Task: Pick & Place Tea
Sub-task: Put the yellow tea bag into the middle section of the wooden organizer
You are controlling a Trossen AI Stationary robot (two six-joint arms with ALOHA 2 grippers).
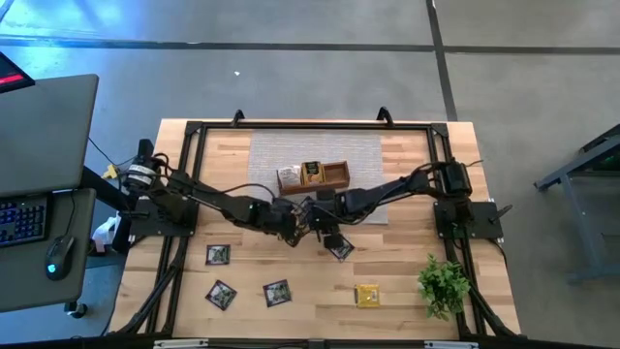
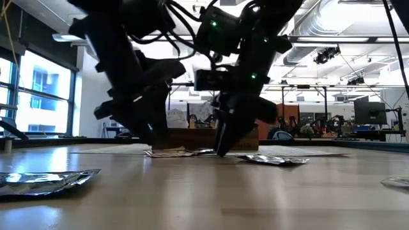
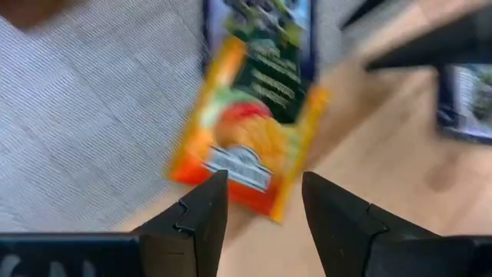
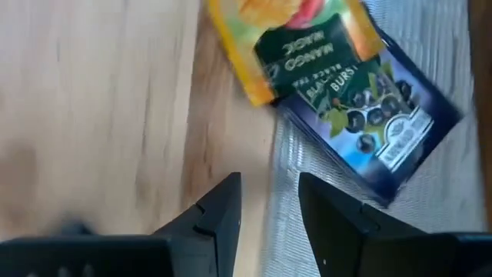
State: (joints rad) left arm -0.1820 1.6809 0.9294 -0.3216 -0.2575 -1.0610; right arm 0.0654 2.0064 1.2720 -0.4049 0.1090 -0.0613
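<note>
Two dark arms meet over the middle of the wooden worktop (image 1: 397, 281), stooped just in front of a grey mat (image 1: 368, 155) where a brown wooden tray (image 1: 334, 176) sits, a few tea sachets already in its left compartments. The tray looks to be the drop-off point, which would explain why both arms crowd its near edge.

The left tool (image 3: 257, 204) hangs with its fingers parted and empty, lined up on an orange mango sachet (image 3: 246, 138) that lies half on the mat, half on the bare wood. The right tool (image 4: 269, 204), fingers also apart and holding nothing, hovers close by the same spot, where a blue blackcurrant sachet (image 4: 377, 131) lies partly overlapped with the orange one. That overlap, and two tools working so near each other, seem the main obstacles to a clean pick.

More sachets wait flat on the near side: three dark ones (image 1: 276, 292) to the left, another (image 1: 340, 249) beside the arms and a yellow one (image 1: 366, 295) nearer the small green plant (image 1: 444, 283) at the right.
</note>
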